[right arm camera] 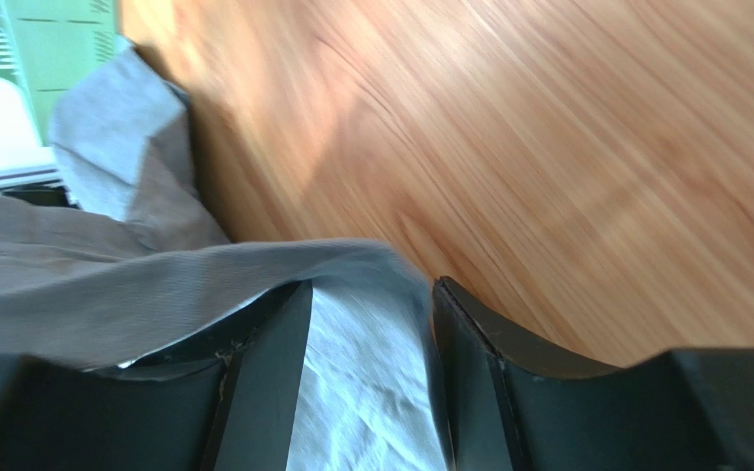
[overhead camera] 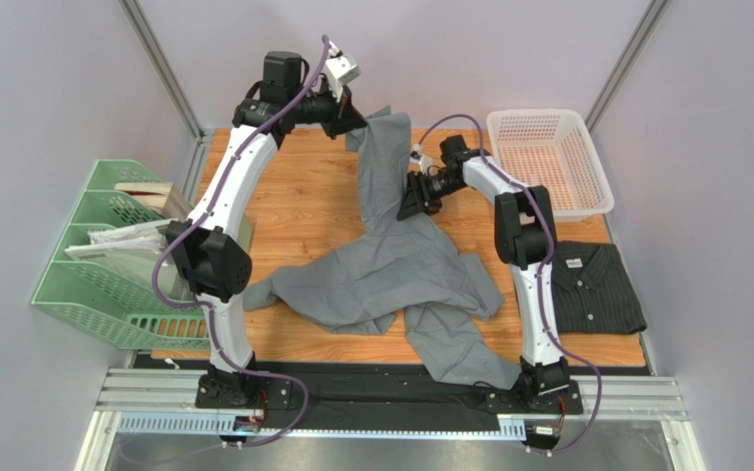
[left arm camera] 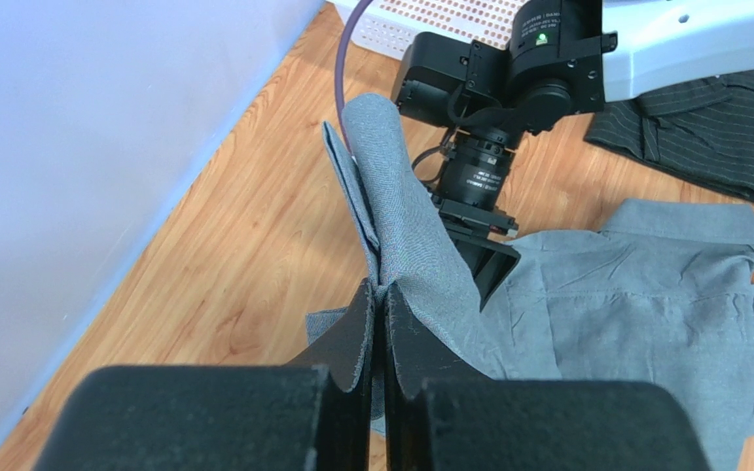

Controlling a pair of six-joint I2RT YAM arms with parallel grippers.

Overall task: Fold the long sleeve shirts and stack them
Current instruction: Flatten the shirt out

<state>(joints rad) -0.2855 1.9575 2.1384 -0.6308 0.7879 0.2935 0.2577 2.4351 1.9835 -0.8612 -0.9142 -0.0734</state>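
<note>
Shirt risks first. The grey shirt is lifted by one sleeve on a thin pinch. Little cloth looks caught, so a hard pull toward the top of the frame could slip it out.

The sleeve stretches from the body at frame centre to upper centre. The body lies crumpled on the worktop, and the other sleeve reaches past the worktop's bottom edge at lower centre. Dragging could bunch the body or shift that sleeve, which already hangs over the edge.

Second risk: the right end effector could close on a stray fold or just an edge, which would likely give a crooked fold. Third: both arms crowd the same sleeve, so contact is possible if either swings.

Left end effector: closed on the sleeve cloth. It sits at upper centre in the top view, and in its wrist view a ridge of cloth rises out of the tips.

Right end effector: fingers apart, with sleeve cloth lying in the gap and draped over one finger, no clamp visible. In the top view it sits about midway along the sleeve, just right of centre.

The dark shirt lies folded flat at the right edge, beside the right arm and well apart from both end effectors. The basket at upper right and the rack at left are clear of the cloth.
</note>
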